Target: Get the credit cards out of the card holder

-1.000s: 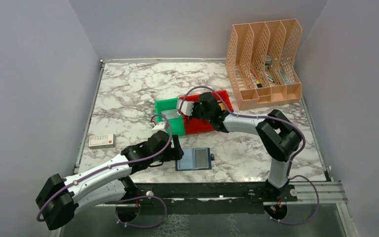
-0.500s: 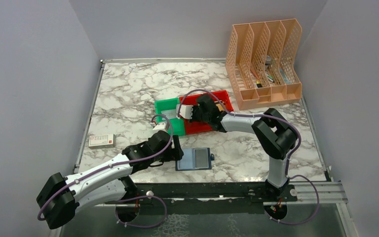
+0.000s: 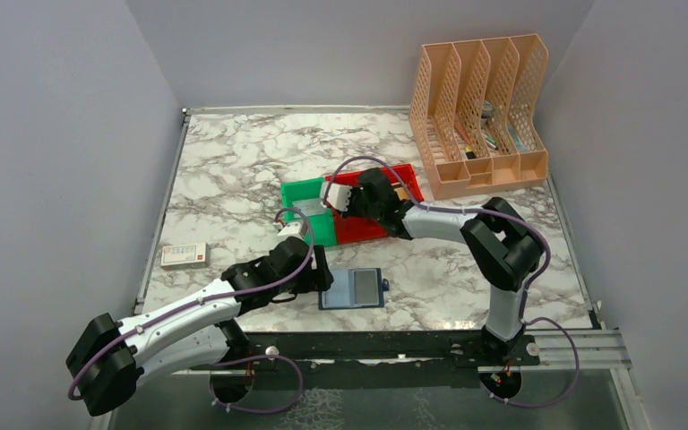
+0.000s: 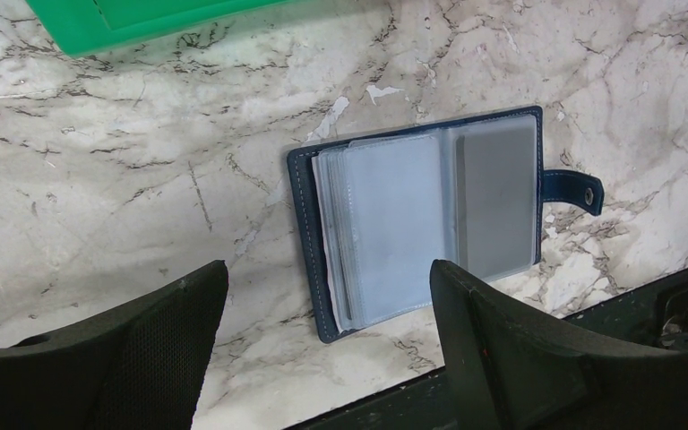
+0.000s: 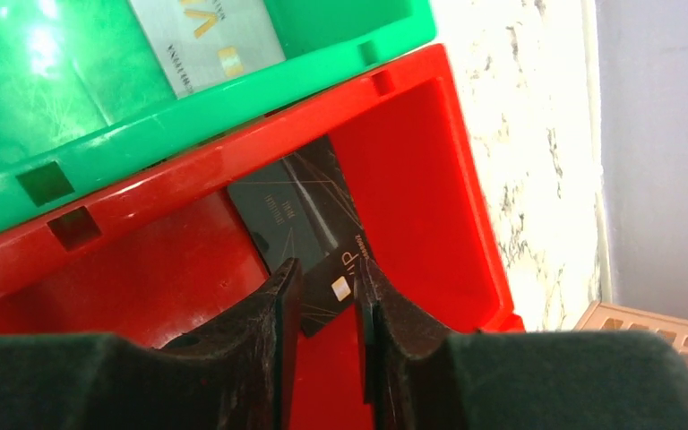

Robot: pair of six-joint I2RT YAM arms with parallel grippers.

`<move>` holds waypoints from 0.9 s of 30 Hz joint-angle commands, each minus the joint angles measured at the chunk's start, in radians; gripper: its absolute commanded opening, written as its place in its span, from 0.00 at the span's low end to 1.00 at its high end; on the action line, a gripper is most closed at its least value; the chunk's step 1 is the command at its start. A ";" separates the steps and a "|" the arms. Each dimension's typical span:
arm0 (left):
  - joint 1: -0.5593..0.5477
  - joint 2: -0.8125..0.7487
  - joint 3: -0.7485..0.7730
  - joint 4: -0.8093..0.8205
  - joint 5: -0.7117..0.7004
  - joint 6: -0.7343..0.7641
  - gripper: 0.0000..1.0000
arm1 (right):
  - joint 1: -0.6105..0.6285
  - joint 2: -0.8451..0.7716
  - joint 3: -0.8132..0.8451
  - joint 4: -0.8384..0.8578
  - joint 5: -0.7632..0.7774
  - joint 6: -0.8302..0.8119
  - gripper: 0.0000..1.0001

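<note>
Robot arms, two of them, are reaching over the white, grey-veined marble tabletop (image 3: 233, 170). One small flat dark navy-blue bifold card holder (image 4: 421, 215) is lying open near the table's front edge, its clear sleeves facing up and its snap tab pointing right. The left gripper (image 4: 327, 269) is hovering over the holder's left edge with its fingers spread wide, gripping nothing.

Three open plastic bins are sitting side by side mid-table, touching: one green rectangular bin (image 5: 188, 116) and two red rectangular bins (image 5: 412, 170). One silver card with gold lettering (image 5: 206, 40) is lying in the green bin. Dark card material (image 5: 296, 206) is leaning inside the middle red bin; I cannot tell whether it is one card or two overlapping. The right gripper (image 5: 324, 273) is dipping into the middle red bin, its fingers standing a narrow gap apart with the dark card showing between them; I cannot tell whether they are pinching it.

One peach perforated plastic file rack with four slots (image 3: 482, 112) is standing at the far right corner. One small white-and-red box (image 3: 184, 255) is lying at the left edge.

Plain pale grey walls (image 3: 54, 134) are enclosing the table on three sides.
</note>
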 commanded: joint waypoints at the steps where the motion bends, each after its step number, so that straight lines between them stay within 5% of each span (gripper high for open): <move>1: 0.004 -0.009 0.042 0.019 0.037 0.017 0.86 | 0.003 -0.133 -0.026 0.118 -0.001 0.184 0.29; 4: 0.004 -0.003 0.048 0.066 0.086 0.023 0.86 | 0.002 -0.270 -0.112 0.216 0.060 0.454 0.31; 7: 0.005 0.015 0.039 0.152 0.155 0.025 0.85 | 0.001 -0.423 -0.272 0.246 0.206 0.943 0.55; 12: 0.004 0.091 0.040 0.257 0.248 0.022 0.79 | -0.007 -0.594 -0.358 -0.117 0.172 1.407 0.51; 19: 0.004 0.181 0.072 0.232 0.235 0.051 0.73 | 0.006 -0.689 -0.491 -0.225 -0.296 1.575 0.43; 23: 0.004 0.199 0.131 0.056 0.097 0.074 0.72 | 0.087 -0.699 -0.507 -0.295 -0.241 1.585 0.42; 27: 0.005 0.178 0.110 0.096 0.124 0.060 0.71 | 0.124 -0.649 -0.493 -0.351 -0.208 1.594 0.41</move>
